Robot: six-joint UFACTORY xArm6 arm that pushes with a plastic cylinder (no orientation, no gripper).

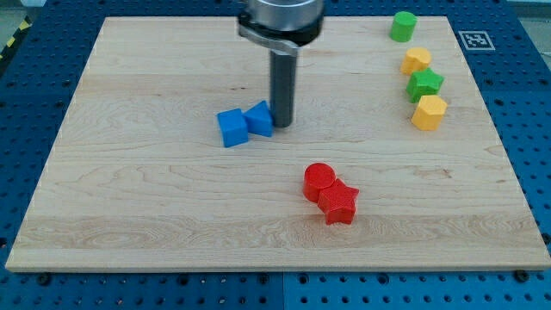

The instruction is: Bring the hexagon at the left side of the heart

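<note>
Yellow hexagon block [429, 113], right edge of frame, below the green star block [424, 84] | yellow heart block [417, 60] above the star; hexagon not yet at its left | my tip [281, 123], a bare rod holding nothing, mid-frame beside the blue triangular block [260, 119], well apart from both

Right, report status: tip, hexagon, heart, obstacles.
My tip beside blue blocks, mid-board. Yellow hexagon at view's right, below green star; yellow heart above star. Star between them.
</note>
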